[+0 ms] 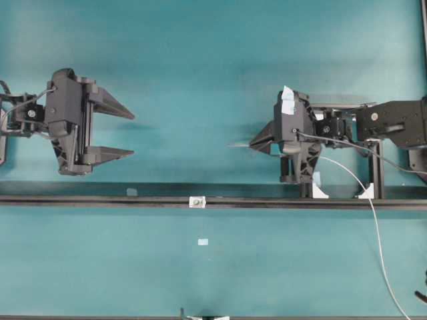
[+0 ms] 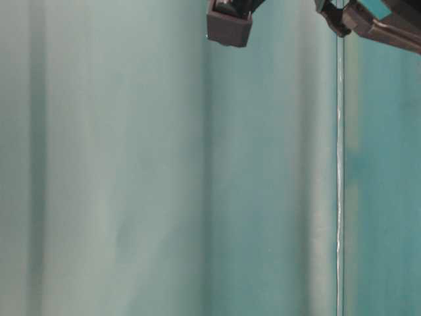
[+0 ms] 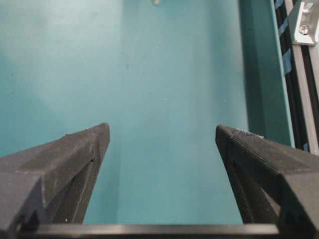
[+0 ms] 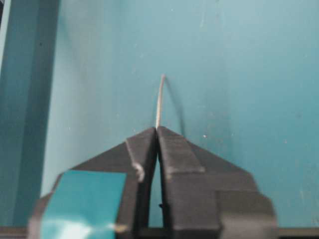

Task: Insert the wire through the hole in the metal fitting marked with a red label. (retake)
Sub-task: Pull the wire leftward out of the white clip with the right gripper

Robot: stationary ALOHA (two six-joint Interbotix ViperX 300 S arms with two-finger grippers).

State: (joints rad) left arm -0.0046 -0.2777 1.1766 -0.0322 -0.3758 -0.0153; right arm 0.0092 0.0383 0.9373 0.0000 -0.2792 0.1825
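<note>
The thin pale grey wire (image 4: pixel 159 102) is pinched in the black right gripper (image 4: pixel 157 130); the tiny silvery squarish metal fitting (image 1: pixel 197 201) sits on the rail. The tip should be aligned squarely before advancing.

Two black pincers, left (image 1: pixel 117 131) and right (image 1: pixel 257 142); one thin pale grey wire (image 1: pixel 377 230); one small silvery squarish metal fitting (image 1: pixel 197 201); one pale blue tape rectangle (image 1: pixel 203 242).
</note>
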